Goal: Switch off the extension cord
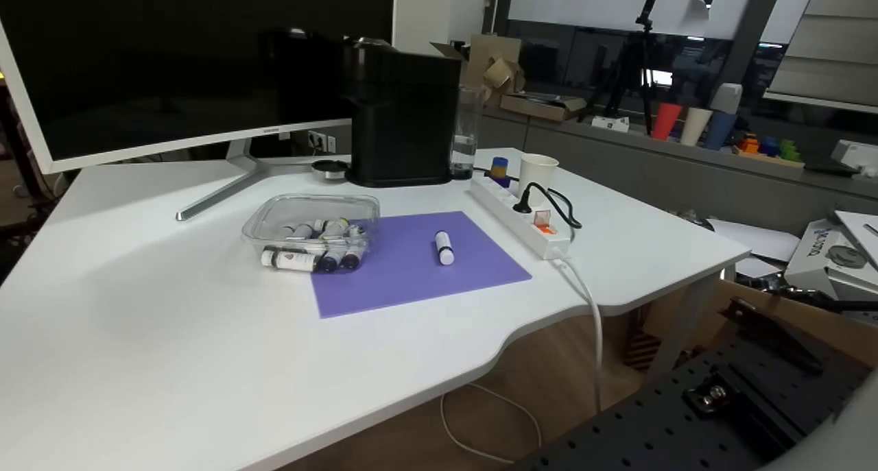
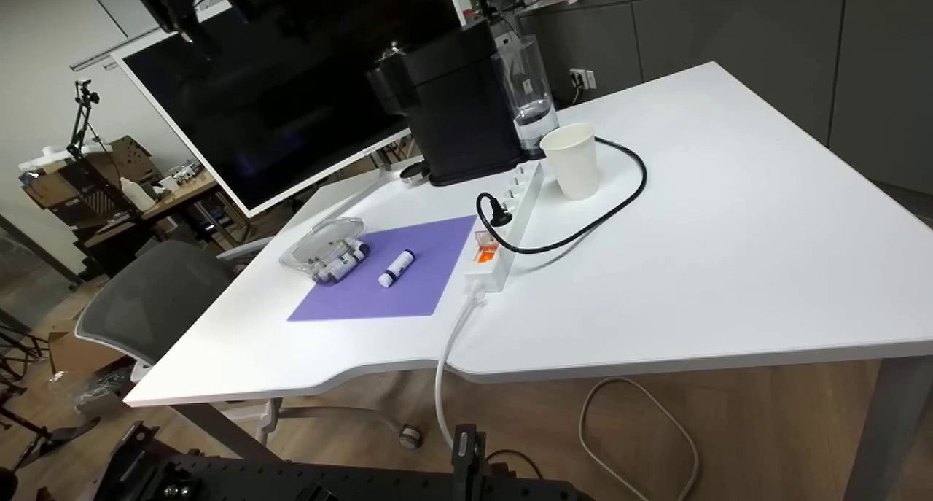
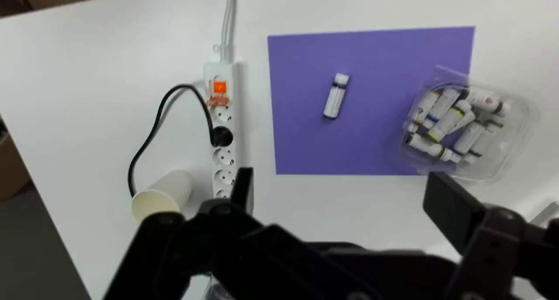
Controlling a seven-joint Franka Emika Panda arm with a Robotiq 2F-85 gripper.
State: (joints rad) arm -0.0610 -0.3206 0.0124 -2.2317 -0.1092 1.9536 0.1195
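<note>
I find the extension cord (image 3: 224,150) on the surface (image 3: 109,73) beside the purple sheet (image 3: 380,94), orange switch (image 3: 219,87) exposed. Fingers (image 3: 453,212) stand apart, clear of it. Step judged: approach; next calls for closing them, then pressing the switch.

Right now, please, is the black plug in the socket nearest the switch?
No, another socket lies between the black plug and the orange switch.

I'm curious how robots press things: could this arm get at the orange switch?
Probably yes: the flap stands open, leaving the orange switch uncovered, though the black cable arching close by could get nudged.
</note>
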